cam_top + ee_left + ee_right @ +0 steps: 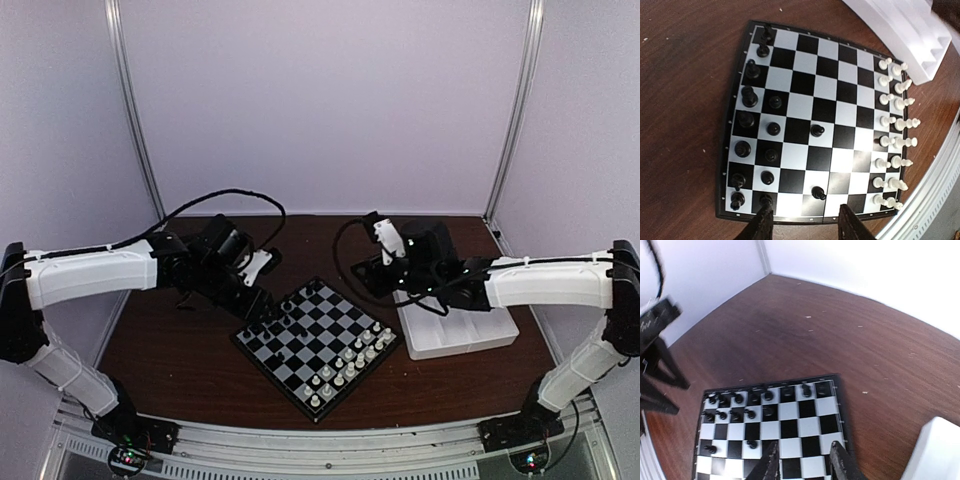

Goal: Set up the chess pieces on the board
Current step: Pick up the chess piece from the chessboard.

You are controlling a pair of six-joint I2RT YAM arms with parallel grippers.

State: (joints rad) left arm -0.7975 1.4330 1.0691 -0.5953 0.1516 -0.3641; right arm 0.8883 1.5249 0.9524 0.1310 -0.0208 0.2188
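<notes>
The board (pixel 318 345) lies on the brown table between the arms. In the left wrist view, the chess pieces (pixel 749 96), black, fill most of the two columns at the board's (pixel 805 107) left edge. One black piece (pixel 817 130) stands mid-board and another (pixel 818 192) near the closest edge. My left gripper (pixel 807 227) hangs open over that edge; nothing is between its fingers, and its left fingertip (pixel 763 220) overlaps a black pawn. My right gripper (pixel 805 462) is open and empty above the board's (pixel 790 430) right part, with black pieces (pixel 750 414) beyond it.
White chessmen (pixel 895 125) stand in two columns along the board's opposite edge. A white compartment tray (pixel 460 330) sits right of the board, under the right arm. Pale walls close in the table, and an aluminium rail (pixel 330 450) runs along its near edge.
</notes>
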